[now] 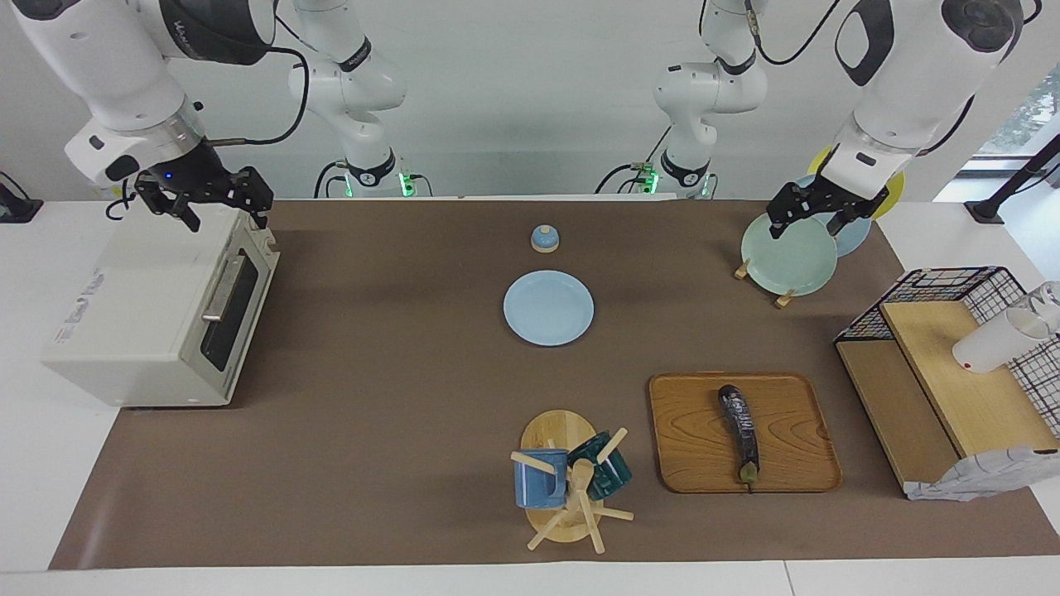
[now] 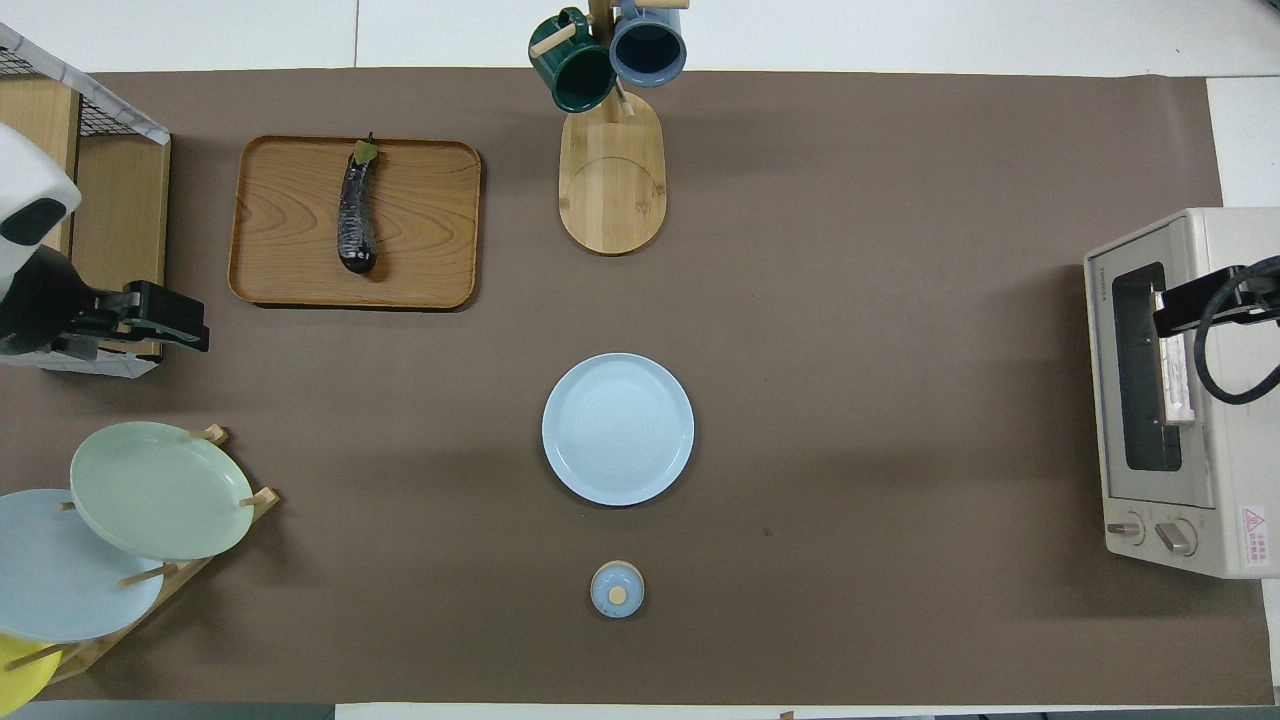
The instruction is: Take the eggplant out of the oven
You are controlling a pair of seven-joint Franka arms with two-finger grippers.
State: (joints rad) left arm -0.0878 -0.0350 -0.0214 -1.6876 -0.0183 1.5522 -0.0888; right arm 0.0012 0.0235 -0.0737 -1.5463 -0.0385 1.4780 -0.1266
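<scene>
The eggplant (image 1: 739, 430) lies on a wooden tray (image 1: 795, 451), far from the robots toward the left arm's end; it also shows in the overhead view (image 2: 357, 215), with its stem end pointing away from the robots. The cream-white oven (image 1: 141, 331) stands at the right arm's end with its dark glass door (image 1: 232, 310) shut; the overhead view shows it too (image 2: 1235, 450). My right gripper (image 1: 222, 217) hangs open and empty over the oven's top. My left gripper (image 1: 810, 225) hangs open and empty over the table near the plate rack.
A light blue plate (image 1: 548, 308) lies mid-table with a small blue lid (image 1: 544, 238) nearer the robots. A mug tree (image 1: 571, 480) with two mugs stands beside the tray. A plate rack (image 1: 787, 252) and a wire shelf (image 1: 944, 364) sit at the left arm's end.
</scene>
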